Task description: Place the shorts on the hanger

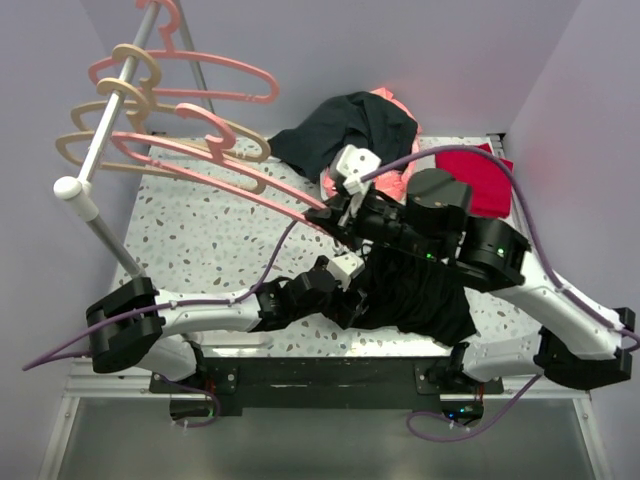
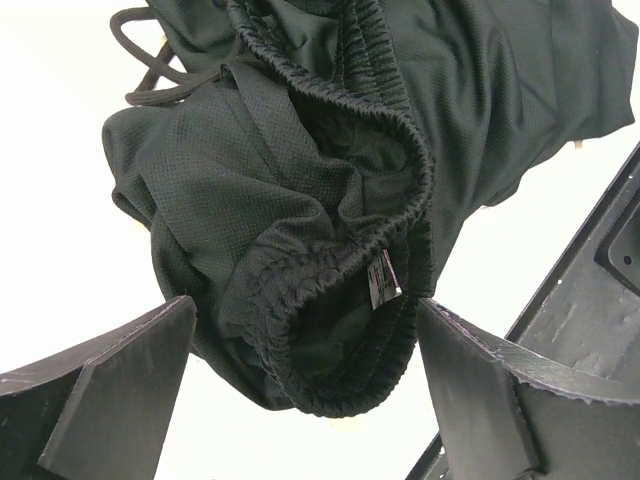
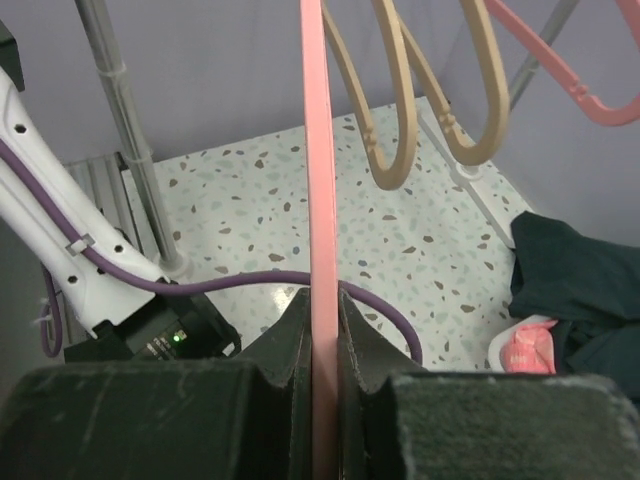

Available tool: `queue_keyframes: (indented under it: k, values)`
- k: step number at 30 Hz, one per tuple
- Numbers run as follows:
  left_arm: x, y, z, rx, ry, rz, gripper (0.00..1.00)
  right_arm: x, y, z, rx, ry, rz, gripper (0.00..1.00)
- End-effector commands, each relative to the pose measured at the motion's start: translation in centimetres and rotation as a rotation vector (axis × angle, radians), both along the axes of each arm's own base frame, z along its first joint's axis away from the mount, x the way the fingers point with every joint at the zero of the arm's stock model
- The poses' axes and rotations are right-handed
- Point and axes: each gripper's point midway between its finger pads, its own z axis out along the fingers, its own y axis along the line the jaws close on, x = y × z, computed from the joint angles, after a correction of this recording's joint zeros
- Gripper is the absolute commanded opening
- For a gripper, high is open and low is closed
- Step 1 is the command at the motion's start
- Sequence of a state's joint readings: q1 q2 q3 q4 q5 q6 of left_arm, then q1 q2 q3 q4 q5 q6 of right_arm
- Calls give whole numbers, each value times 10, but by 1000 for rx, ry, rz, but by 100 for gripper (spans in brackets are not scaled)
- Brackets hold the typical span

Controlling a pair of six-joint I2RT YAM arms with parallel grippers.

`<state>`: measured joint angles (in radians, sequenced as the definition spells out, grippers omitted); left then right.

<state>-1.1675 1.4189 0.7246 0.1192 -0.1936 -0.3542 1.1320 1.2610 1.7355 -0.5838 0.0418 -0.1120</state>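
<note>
Shorts (image 2: 300, 200): black mesh, ribbed elastic waistband, drawcord; bench (image 1: 200, 230) 5 o'clock. Left tool (image 2: 305, 305): spread wide, waistband between fingers. Hanger (image 3: 318, 150): thin pink plastic. Right tool (image 3: 322, 305): pinching its arm.

- Shorts (image 2: 300, 200): solid black, fine mesh weave; black drawcord.
- Hanger (image 3: 320, 200): plain pink.
- Neighbouring hangers (image 3: 400, 90): beige.
- Tabletop (image 1: 200, 220): white terrazzo, with grey and brown flecks.
- Folded cloth (image 1: 485, 175): solid red.
- Crumpled garment (image 1: 340, 130): dark grey-green.
- Cable (image 3: 250, 277): purple.
- Rack pole (image 3: 115, 100): grey metal.
- Wall (image 1: 400, 40): pale lilac.
</note>
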Motion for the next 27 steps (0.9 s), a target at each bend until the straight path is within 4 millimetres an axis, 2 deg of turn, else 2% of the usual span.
queue_keyframes:
  k: [1,6,7,8,13,18,21,22,23,24,27]
  values:
    - [6,-6,20,-63,-55,0,96,-10,-48,9,29,-3,-72,0]
    - [7,-7,21,-65,-57,2,96,-10,-97,5,44,21,-209,0]
    - [7,-7,21,-66,-58,5,96,-9,-106,-2,29,36,-237,0]
    - [8,-6,22,-68,-57,9,95,-13,-123,3,63,36,-262,0]
    - [10,-6,23,-69,-55,34,93,-25,-169,-4,146,103,-351,0]
    - [23,0,36,-72,-65,132,89,-26,-214,-8,238,185,-502,0]
    - [36,5,50,-106,-51,208,85,-23,-242,-23,256,245,-640,0]
    - [39,5,53,-120,-40,219,80,-22,-251,-37,213,264,-688,0]
    - [40,5,56,-128,-35,223,77,-19,-261,-43,209,272,-750,0]
    - [44,5,59,-130,-39,226,74,-20,-265,-56,180,307,-786,0]
    - [41,-2,57,-101,-32,176,60,-24,-276,-76,122,364,-856,0]
